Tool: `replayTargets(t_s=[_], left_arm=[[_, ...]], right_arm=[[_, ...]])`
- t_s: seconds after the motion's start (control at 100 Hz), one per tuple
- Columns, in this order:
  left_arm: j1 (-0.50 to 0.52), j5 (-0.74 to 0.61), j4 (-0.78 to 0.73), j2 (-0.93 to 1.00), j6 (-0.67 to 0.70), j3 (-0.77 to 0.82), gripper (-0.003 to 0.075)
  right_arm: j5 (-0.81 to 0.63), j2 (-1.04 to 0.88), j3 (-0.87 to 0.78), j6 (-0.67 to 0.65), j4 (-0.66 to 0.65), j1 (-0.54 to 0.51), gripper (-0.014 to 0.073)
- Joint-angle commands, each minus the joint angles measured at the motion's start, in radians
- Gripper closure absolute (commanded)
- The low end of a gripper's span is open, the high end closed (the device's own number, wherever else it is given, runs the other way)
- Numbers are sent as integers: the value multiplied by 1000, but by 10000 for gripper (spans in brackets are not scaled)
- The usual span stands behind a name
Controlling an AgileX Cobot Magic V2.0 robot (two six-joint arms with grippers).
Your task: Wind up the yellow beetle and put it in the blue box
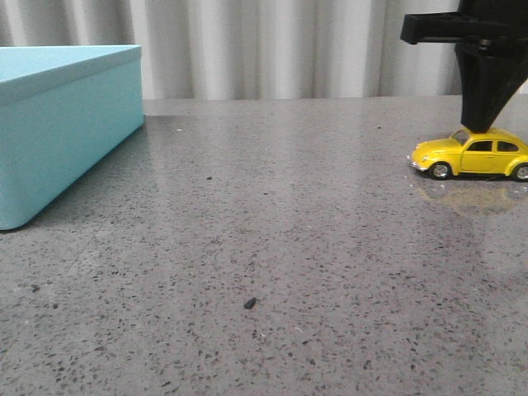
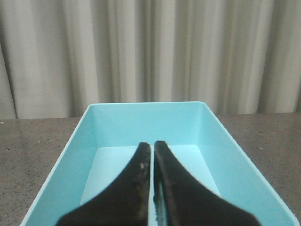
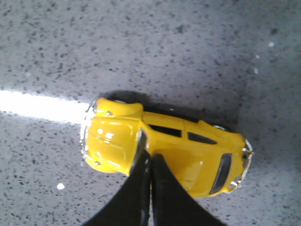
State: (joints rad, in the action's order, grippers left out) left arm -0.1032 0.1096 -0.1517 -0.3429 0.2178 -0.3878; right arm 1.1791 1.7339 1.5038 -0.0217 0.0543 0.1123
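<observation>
A blue box [image 1: 58, 124] sits open and empty on the tabletop [image 1: 272, 264] — well apart from it stands the yellow beetle [image 1: 472, 154]. The right claw [image 3: 150, 162], clenched, touches its roof; the left claw [image 2: 153, 150], clenched, hangs over the box.

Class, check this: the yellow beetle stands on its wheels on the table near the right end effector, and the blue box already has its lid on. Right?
Not quite. The left wrist view shows the blue box open, without a lid. The yellow beetle does stand on its wheels beneath the right end effector.
</observation>
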Motion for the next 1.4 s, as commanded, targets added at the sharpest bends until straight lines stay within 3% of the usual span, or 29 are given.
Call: replayTargets(t_s=[0.0, 0.85, 1.39], left_arm=[[2, -79, 1, -15, 9, -36, 741], [2, -86, 1, -15, 9, -36, 741], [2, -110, 1, -15, 9, -36, 741]], right_arm=[[0, -39, 29, -2, -20, -23, 655], [40, 2, 27, -31, -140, -39, 655], [60, 2, 27, -31, -140, -172, 655]])
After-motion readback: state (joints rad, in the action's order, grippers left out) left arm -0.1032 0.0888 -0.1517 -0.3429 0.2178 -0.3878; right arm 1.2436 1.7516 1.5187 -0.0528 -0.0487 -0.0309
